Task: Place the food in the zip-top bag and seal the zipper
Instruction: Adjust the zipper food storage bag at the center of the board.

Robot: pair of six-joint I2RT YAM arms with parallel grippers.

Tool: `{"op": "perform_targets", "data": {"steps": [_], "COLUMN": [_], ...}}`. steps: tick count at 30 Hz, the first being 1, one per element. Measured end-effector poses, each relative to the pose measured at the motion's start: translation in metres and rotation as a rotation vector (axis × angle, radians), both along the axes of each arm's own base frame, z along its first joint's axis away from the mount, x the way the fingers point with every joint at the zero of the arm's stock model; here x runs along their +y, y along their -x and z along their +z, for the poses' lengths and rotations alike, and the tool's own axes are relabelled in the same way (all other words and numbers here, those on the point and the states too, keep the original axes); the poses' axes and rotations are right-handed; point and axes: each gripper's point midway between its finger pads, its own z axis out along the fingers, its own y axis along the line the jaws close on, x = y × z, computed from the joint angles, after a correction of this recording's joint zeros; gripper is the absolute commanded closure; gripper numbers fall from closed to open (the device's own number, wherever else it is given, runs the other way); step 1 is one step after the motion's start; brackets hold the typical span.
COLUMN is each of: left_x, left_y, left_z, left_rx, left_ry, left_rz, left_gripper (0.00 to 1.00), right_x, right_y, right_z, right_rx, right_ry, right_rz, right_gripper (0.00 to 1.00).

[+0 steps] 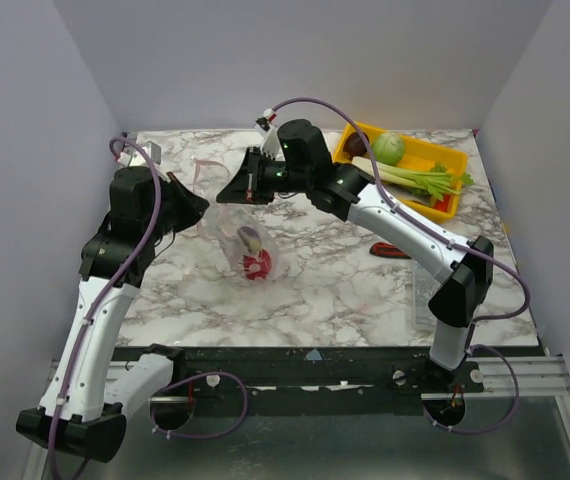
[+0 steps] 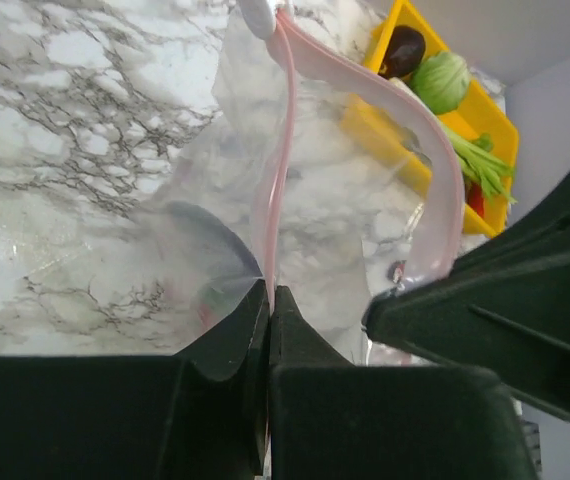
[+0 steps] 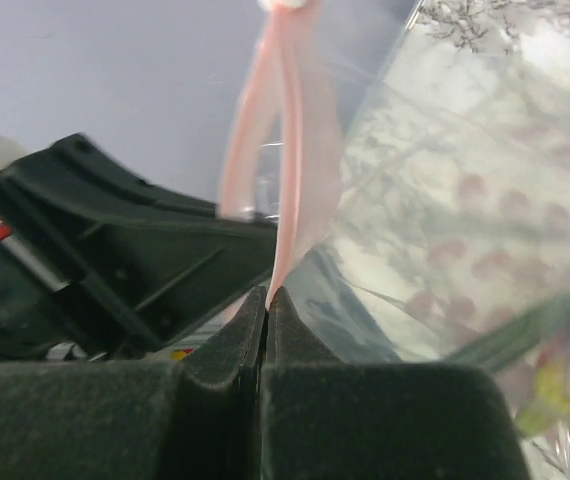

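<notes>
The clear zip-top bag (image 1: 248,240) hangs between my two grippers over the marble table, with a red ball-like vegetable (image 1: 258,265) and a dark purple one (image 1: 249,239) inside. My left gripper (image 1: 201,205) is shut on the bag's mouth edge at the pink zipper (image 2: 277,200). My right gripper (image 1: 235,188) is shut on the opposite edge of the mouth. The mouth gapes between the two pink strips. A green leafy vegetable (image 1: 389,148), a leek (image 1: 420,180) and a dark purple vegetable (image 1: 356,143) lie in the yellow tray (image 1: 443,160).
The yellow tray stands at the back right and also shows in the left wrist view (image 2: 390,45). A red-handled tool (image 1: 390,250) lies on the table right of the bag. Grey walls close in the table on three sides.
</notes>
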Motion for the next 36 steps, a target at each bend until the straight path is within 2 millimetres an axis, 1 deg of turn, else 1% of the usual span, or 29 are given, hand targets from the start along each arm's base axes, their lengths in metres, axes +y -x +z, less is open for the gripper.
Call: {"op": "perform_targets", "data": {"steps": [1,3,5,7,9,10,12,13,17,20,22,24,26,29,31,33,35,36], "left_x": [0.003,0.013,0.023,0.03,0.032,0.032,0.03,0.029,0.027,0.026,0.025,0.022,0.017,0.006,-0.002,-0.008,-0.014,-0.016], "left_y": [0.001,0.006,0.01,0.01,0.009,0.007,0.003,0.0,-0.011,-0.016,-0.018,-0.021,-0.025,-0.032,-0.035,-0.038,-0.038,-0.038], "left_z": [0.003,0.016,0.036,0.052,0.06,0.06,0.053,0.045,0.004,-0.025,-0.035,-0.038,-0.037,-0.041,-0.044,-0.046,-0.046,-0.046], "left_rx": [-0.015,-0.07,-0.136,-0.188,-0.226,-0.234,-0.229,-0.215,-0.119,-0.049,-0.028,-0.025,-0.03,-0.016,-0.001,0.012,0.019,0.022], "left_ry": [-0.004,-0.021,-0.041,-0.054,-0.057,-0.056,-0.055,-0.058,-0.084,-0.104,-0.108,-0.104,-0.093,-0.072,-0.054,-0.042,-0.027,-0.019], "left_rz": [0.012,0.051,0.093,0.122,0.131,0.13,0.126,0.124,0.117,0.113,0.108,0.097,0.077,0.028,-0.013,-0.04,-0.067,-0.078], "left_gripper": [1.0,1.0,1.0,1.0,1.0,1.0,1.0,1.0,1.0,1.0,1.0,1.0,1.0,1.0,1.0,1.0,1.0,1.0], "right_x": [0.0,0.001,0.004,0.007,0.009,0.01,0.012,0.012,0.009,0.002,-0.005,-0.011,-0.017,-0.027,-0.037,-0.047,-0.059,-0.068], "right_y": [-0.001,-0.003,-0.006,-0.009,-0.012,-0.013,-0.015,-0.015,-0.013,-0.009,-0.005,-0.003,-0.002,-0.003,-0.005,-0.014,-0.025,-0.033], "right_z": [-0.002,-0.002,0.005,0.009,0.007,0.004,-0.008,-0.017,-0.061,-0.097,-0.115,-0.123,-0.121,-0.108,-0.094,-0.075,-0.057,-0.048], "right_rx": [-0.008,-0.03,-0.061,-0.086,-0.097,-0.098,-0.094,-0.084,-0.027,0.022,0.049,0.059,0.049,0.013,-0.023,-0.066,-0.109,-0.129], "right_ry": [0.011,0.02,0.011,0.004,0.006,0.01,0.022,0.035,0.102,0.164,0.202,0.223,0.241,0.257,0.271,0.277,0.277,0.278], "right_rz": [0.001,0.006,0.012,0.015,0.018,0.018,0.018,0.018,0.018,0.012,0.006,-0.003,-0.015,-0.046,-0.073,-0.113,-0.159,-0.191], "right_gripper": [1.0,1.0,1.0,1.0,1.0,1.0,1.0,1.0,0.99,0.93,0.89,0.83,0.73,0.59,0.53,0.48,0.44,0.43]}}
